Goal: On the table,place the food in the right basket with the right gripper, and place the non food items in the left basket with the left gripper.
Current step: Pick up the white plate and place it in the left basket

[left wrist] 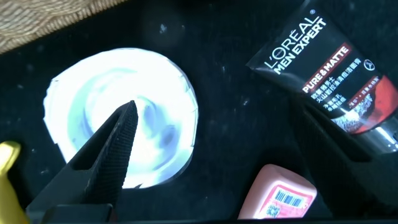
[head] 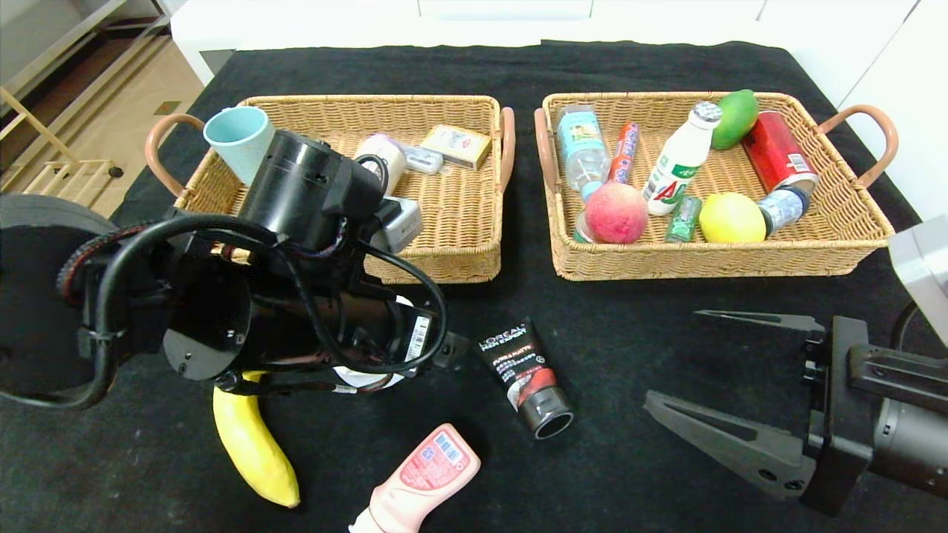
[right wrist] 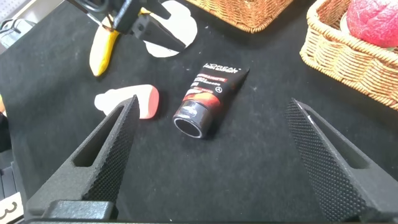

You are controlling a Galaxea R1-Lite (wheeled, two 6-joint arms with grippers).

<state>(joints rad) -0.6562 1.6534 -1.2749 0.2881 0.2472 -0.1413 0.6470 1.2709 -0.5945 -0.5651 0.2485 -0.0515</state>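
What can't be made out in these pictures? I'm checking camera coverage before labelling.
- Head view: the left gripper and most of the white container are hidden under the left arm.
- Head view: the pink bottle is cut off by the bottom edge.
- Left wrist view: the banana is cut off by the edge.

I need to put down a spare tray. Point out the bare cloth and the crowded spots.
Bare cloth lies between the L'Oreal tube and the right gripper, below the right basket. The strip between the two baskets is bare but narrow.

Crowded: front left, where the left gripper hangs over the white container, beside the banana and pink bottle.
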